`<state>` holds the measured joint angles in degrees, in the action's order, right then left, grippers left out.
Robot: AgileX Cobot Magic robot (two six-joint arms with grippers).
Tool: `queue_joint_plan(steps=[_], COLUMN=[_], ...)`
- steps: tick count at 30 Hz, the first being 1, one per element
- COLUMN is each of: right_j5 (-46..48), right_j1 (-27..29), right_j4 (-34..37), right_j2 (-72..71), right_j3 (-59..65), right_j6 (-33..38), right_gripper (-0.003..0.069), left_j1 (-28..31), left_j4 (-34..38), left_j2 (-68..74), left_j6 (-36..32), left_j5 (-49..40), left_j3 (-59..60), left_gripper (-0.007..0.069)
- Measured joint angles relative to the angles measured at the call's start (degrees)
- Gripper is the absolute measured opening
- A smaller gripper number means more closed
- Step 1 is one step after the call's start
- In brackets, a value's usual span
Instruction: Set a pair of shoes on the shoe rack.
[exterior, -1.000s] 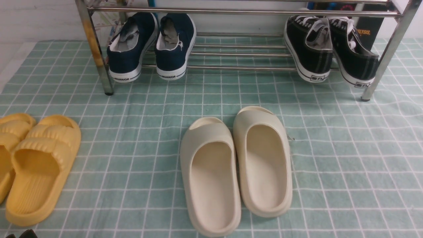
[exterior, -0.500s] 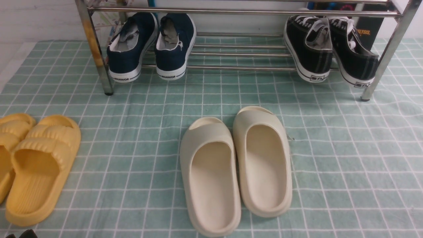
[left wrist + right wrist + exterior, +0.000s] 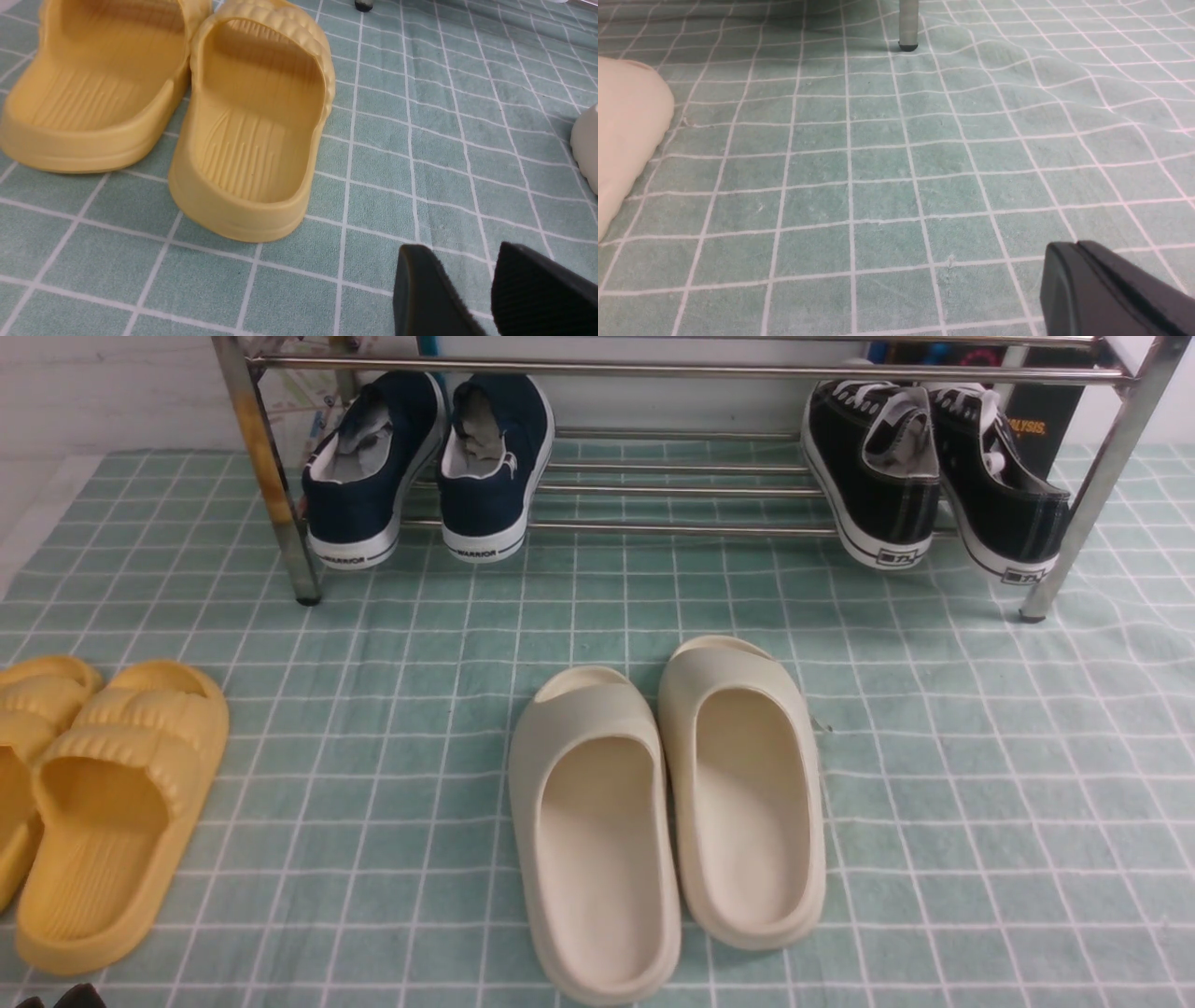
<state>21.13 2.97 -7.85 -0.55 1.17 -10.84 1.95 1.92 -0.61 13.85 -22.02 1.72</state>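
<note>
Cataloguing, surface: a pale green towelling cloth [image 3: 934,784] with a white grid, lying flat near the middle and rippled toward the right.
Shoe rack: a low, wide rack of shiny chrome metal tubes [image 3: 672,373] at the far edge of the cloth, with horizontal bars for shelves and upright corner posts; one post foot shows in each wrist view.
Task pair: two black canvas low-top sneakers [image 3: 929,476] with white laces, white soles and grey lining, on the lower bars at the rack's right end, side by side and touching, heels toward the camera and jutting past the front bar.
Other pair on rack: two navy blue slip-on sneakers [image 3: 429,467] with white soles, on the same lower bars at the left end, heels forward, well apart from the black pair.
Centre of cloth: two cream moulded slides [image 3: 667,812], side by side and touching, toes toward the rack.
Left of cloth: two yellow ribbed slides [image 3: 93,803], side by side, partly cut by the front view's edge.
Left gripper [image 3: 490,298]: dark jaws parted with bare cloth showing between them, grasping nothing, just beside the heel of the nearer yellow slide.
Right gripper [image 3: 1078,247]: dark jaws pressed together and empty, over bare cloth, with a cream slide at the view's edge.
</note>
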Motion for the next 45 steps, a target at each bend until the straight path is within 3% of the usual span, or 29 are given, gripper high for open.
queue_joint_plan(steps=[9,17,45], right_j5=[0.50,0.60,0.71], right_j1=[-0.44,-0.61,-0.61], right_j4=[0.61,6.28,6.50], right_j2=[0.00,0.00,0.00], right_j3=[-0.13,-0.19,-0.19], right_j6=[0.27,6.50,6.64], right_gripper=[-0.0004,-0.0004,0.0010], left_j1=[0.00,0.00,0.00], left_j4=[0.00,0.00,0.00], left_j2=[0.00,0.00,0.00], left_j6=[0.00,0.00,0.00], left_j5=[0.00,0.00,0.00], left_j3=[0.00,0.00,0.00], left_gripper=[0.0238,0.0238,0.0238])
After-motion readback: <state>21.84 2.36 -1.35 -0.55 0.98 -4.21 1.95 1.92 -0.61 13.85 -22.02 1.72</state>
